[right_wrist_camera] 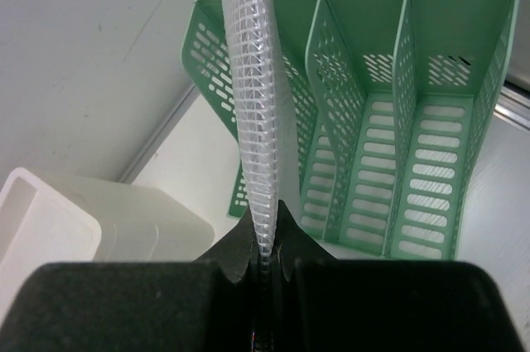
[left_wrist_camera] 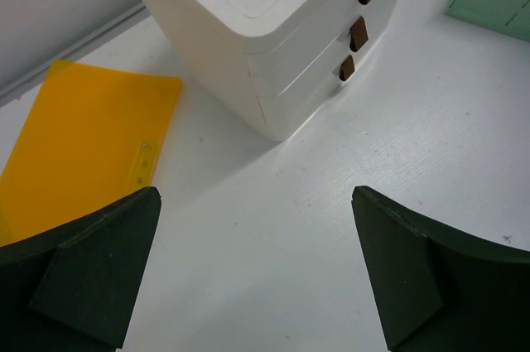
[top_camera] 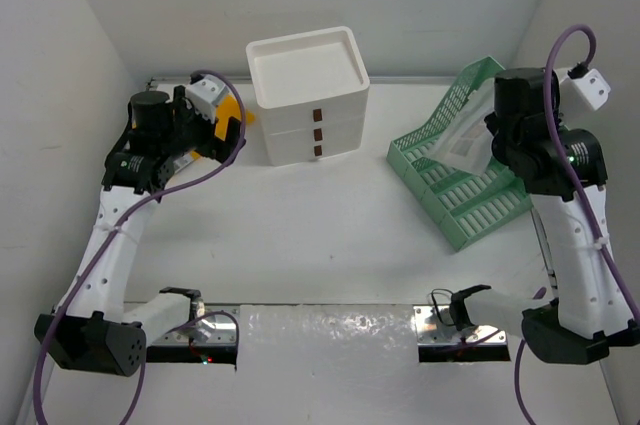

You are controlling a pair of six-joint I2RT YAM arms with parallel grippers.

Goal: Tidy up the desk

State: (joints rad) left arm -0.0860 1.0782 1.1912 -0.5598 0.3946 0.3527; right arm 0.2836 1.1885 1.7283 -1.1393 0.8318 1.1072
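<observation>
The white surface [top_camera: 320,245], edged with silver rails, lies beneath both of your arms. It fills the space below and ahead of your left fingers [left_wrist_camera: 257,273]. It also shows as a pale patch beyond your right fingers [right_wrist_camera: 263,244].

Ahead of the left fingers, a little to the right in the wrist view, a white three-drawer unit [left_wrist_camera: 273,37] stands upright. Its three brown handles are turned toward those fingers. The same unit appears low and to the left of the right fingers, well apart from them.

Ahead of the right fingers stands a green file rack [right_wrist_camera: 397,120] with slotted walls. Three of its compartments open toward the fingers.

Ahead and to the left of the left fingers, a yellow folder [left_wrist_camera: 83,137] lies flat on the surface, just beside the drawer unit. The two do not touch.

A clear pouch [right_wrist_camera: 251,79] with a white grid pattern rises edge-on straight out of the right fingers. It crosses in front of the rack's left-hand compartments. In the top view it sits above the rack, but contact between them cannot be made out.

Your left fingers are spread wide, with only bare surface between them, and they touch nothing. Your right fingers are pressed together, pinching the near edge of the pouch.
</observation>
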